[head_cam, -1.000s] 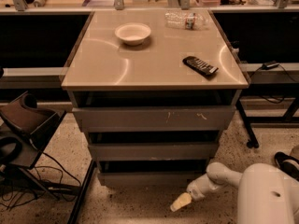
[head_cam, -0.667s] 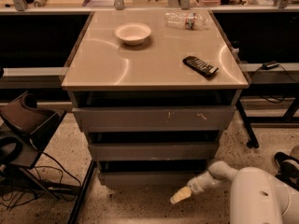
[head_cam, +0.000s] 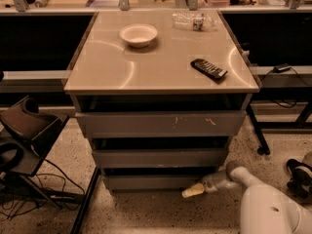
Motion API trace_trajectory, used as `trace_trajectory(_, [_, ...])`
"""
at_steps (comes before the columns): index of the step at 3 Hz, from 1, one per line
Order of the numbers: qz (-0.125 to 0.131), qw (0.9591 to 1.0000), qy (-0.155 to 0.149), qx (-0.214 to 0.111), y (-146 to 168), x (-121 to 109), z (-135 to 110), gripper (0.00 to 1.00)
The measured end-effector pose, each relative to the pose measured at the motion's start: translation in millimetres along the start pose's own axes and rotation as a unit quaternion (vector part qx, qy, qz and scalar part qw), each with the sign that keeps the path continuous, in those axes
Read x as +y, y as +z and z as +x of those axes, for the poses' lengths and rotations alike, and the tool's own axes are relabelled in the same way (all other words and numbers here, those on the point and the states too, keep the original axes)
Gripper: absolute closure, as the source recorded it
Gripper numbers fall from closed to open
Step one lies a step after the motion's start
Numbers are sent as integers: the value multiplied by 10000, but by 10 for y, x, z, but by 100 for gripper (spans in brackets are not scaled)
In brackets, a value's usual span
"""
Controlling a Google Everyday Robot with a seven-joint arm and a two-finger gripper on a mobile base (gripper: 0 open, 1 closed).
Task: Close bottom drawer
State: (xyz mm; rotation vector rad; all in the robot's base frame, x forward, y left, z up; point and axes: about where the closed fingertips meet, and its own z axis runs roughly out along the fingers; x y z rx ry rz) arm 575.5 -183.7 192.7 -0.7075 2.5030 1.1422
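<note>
The bottom drawer (head_cam: 151,182) sits lowest under the tabletop (head_cam: 161,67). It looks hard and smooth with no handle, so push its flat front. The end effector (head_cam: 194,191) is low under the tabletop's right side; wide or narrow, I cannot tell.

Tabletop (head_cam: 161,67): bowl (head_cam: 138,34), bottle (head_cam: 194,21), remote (head_cam: 208,69). Hand (head_cam: 192,191) low, near floor (head_cam: 146,213).

A single view is given. The worktop (head_cam: 161,67) is seen from in front and above, the camera being tilted downward and faced toward the drawer fronts below it. The whole worktop is taken in at middling range, its far edge near the top. The tool (head_cam: 193,191) is seen below the worktop's right front corner, just beside the bottom drawer (head_cam: 146,182). The robot's body (head_cam: 273,211) fills the lower right corner.
</note>
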Motion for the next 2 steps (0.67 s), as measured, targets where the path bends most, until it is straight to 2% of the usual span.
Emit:
trace_trajectory(1, [-16, 9979, 89, -647, -212, -65, -5, 0])
trace_trajectory(2, [-11, 9977, 103, -676, -232, -71, 10, 0])
